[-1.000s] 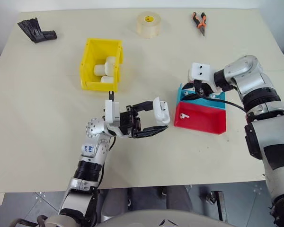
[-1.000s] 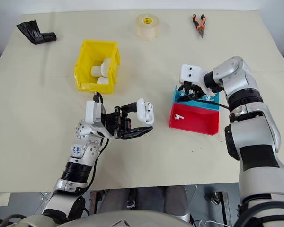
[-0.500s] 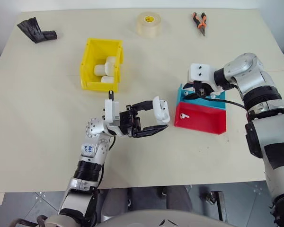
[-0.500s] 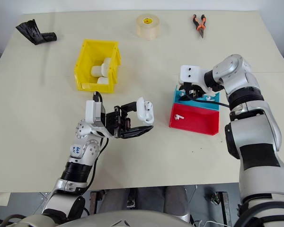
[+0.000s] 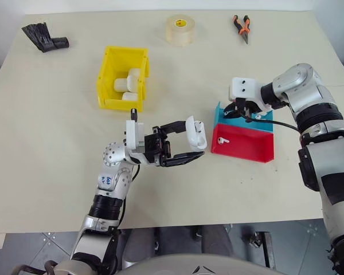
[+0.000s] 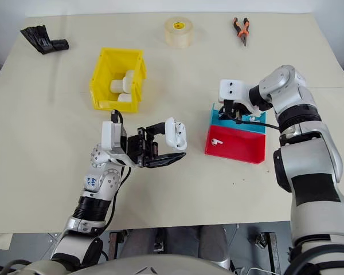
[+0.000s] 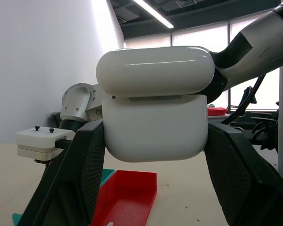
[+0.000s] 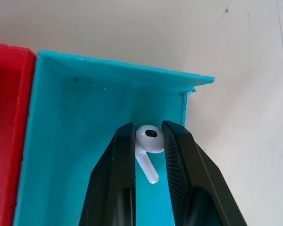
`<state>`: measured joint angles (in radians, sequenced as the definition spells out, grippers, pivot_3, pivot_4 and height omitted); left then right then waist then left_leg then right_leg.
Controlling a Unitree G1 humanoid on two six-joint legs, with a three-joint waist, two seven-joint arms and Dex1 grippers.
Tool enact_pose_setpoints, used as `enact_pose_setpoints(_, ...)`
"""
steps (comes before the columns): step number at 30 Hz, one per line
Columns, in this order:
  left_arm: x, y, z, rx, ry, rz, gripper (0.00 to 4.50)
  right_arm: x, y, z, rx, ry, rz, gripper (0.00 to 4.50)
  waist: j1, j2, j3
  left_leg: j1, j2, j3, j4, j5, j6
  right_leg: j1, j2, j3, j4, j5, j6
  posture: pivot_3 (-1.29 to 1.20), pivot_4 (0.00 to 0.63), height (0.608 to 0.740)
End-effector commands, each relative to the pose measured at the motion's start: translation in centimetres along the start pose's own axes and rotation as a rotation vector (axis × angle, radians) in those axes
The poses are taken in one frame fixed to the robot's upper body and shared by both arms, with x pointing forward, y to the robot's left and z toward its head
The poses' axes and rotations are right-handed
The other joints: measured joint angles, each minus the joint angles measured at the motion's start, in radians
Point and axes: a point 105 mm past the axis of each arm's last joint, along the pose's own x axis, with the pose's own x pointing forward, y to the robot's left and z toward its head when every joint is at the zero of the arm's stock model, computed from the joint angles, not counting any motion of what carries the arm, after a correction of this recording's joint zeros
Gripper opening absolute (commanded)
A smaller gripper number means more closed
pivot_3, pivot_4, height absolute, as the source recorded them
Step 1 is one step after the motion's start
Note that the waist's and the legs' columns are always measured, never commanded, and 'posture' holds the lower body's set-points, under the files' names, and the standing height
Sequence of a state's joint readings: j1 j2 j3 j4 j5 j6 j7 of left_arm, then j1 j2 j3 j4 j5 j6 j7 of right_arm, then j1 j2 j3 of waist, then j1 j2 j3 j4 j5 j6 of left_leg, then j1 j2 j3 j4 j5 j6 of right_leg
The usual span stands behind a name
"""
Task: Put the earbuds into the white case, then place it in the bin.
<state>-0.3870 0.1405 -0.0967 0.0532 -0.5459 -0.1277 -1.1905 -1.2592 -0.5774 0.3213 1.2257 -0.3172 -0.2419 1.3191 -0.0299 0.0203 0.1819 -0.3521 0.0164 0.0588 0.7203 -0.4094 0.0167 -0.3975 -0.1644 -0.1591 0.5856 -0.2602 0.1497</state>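
On the beige table (image 5: 57, 149), the right gripper (image 8: 148, 143) reaches into the blue tray (image 8: 75, 141); its fingers pinch one earbud (image 8: 148, 141) by the head, the stem running back between them. The left gripper (image 5: 186, 143) is clamped on the white case (image 5: 196, 133), lid open, near the yellow bin (image 5: 108, 71).

Silver-grey arms with black joint bands — white wrist blocks with dark screws, black fingers (image 8: 118, 179), black cables, perhaps a blue label.
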Motion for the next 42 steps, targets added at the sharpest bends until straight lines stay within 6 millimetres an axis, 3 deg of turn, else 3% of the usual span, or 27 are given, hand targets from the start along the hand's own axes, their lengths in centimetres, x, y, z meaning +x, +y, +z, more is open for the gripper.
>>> enact_pose_setpoints(1,0.2,-0.1,0.7,0.024,-0.02,-0.007,2.77,-0.3,0.4,-1.2,0.022,0.033,0.01,0.46,0.0,0.0,0.0,0.0,0.0,0.0,0.0,0.0,0.0,0.0,0.0,0.0,0.0,0.0,0.0,0.0,0.15,0.74)
enact_pose_setpoints(5,0.2,-0.1,0.7,0.025,-0.022,-0.005,2.77,-1.7,-0.8,0.4,0.042,-0.083,-0.055,0.46,0.0,0.0,0.0,0.0,0.0,0.0,0.0,0.0,0.0,0.0,0.0,0.0,0.0,0.0,0.0,0.0,0.15,0.74)
enact_pose_setpoints(10,0.1,-0.1,0.7,0.022,-0.022,-0.003,2.77,-5.2,-2.0,1.8,0.145,-0.301,-0.124,0.46,0.002,0.001,0.001,-0.001,0.0,0.0,0.0,0.0,0.0,0.0,0.0,0.0,0.0,0.0,0.0,0.0,0.15,0.74)
enact_pose_setpoints(15,0.2,0.0,0.5,0.005,-0.029,-0.007,2.77,-7.8,-1.4,0.9,0.223,-0.404,-0.154,0.46,0.003,0.001,0.001,-0.001,0.0,0.0,0.0,0.0,0.0,0.0,0.0,0.0,0.0,0.0,0.0,0.0,0.15,0.74)
enact_pose_setpoints(18,0.4,0.2,0.5,0.0,-0.032,-0.008,2.77,-9.0,-0.8,2.0,0.342,-0.577,-0.136,0.46,0.003,0.002,0.001,-0.001,0.0,0.0,0.0,0.0,0.0,0.0,0.0,0.0,0.0,0.0,0.0,0.0,0.15,0.74)
enact_pose_setpoints(26,1.1,1.3,0.7,-0.006,-0.047,-0.007,2.77,-11.4,4.8,6.1,0.585,-1.128,-0.044,0.46,0.026,0.002,0.001,-0.001,0.0,-0.001,0.001,0.0,0.0,0.0,0.0,0.0,0.0,0.0,0.0,0.0,0.15,0.74)
enact_pose_setpoints(34,1.4,1.7,0.7,-0.019,-0.046,-0.01,2.77,-11.5,9.3,8.8,0.721,-1.317,0.099,0.46,0.037,0.002,0.001,-0.001,-0.001,-0.001,0.002,0.0,0.0,0.0,0.0,0.0,0.001,0.0,0.0,0.0,0.15,0.74)
enact_pose_setpoints(42,2.1,1.8,0.8,-0.026,-0.054,-0.018,2.77,-9.8,12.8,11.8,0.794,-1.402,0.203,0.46,0.037,0.002,0.001,-0.001,-0.001,-0.001,0.001,0.0,0.0,0.0,0.0,0.0,0.001,0.0,0.0,0.0,0.15,0.74)
